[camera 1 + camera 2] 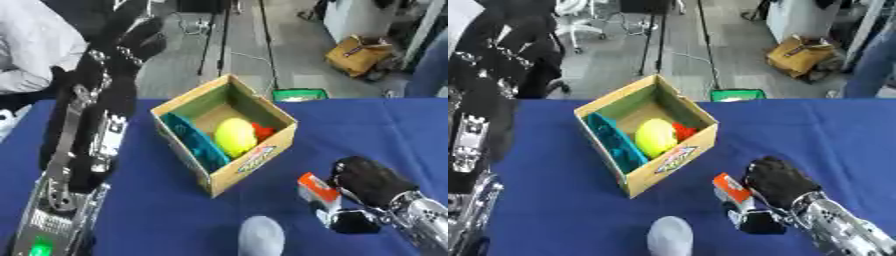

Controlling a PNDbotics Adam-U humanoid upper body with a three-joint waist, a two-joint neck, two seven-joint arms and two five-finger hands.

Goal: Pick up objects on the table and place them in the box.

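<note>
An open cardboard box (229, 131) sits turned at an angle on a blue tabletop (350, 125), already holding a yellow rounded object (234, 137), a teal item (197, 142) leaning along its left inner wall and a small red piece (262, 131) tucked just right of the yellow one.

To the right of the box and nearer the camera, the robot's right hand (372, 179) rests at tabletop level with its fingers curled round a small white package with an orange-red end (317, 191), which stands just beside the box's printed front wall without touching it.

Left of the box, the robot's left hand (136, 37) is raised well above the tabletop on its black and silver arm; its fingers are dark, and whether they are clenched or released cannot be told.

A pale grey rounded object (262, 236) lies on the cloth in front of the box, near the lower edge of the view and apart from both hands.
</note>
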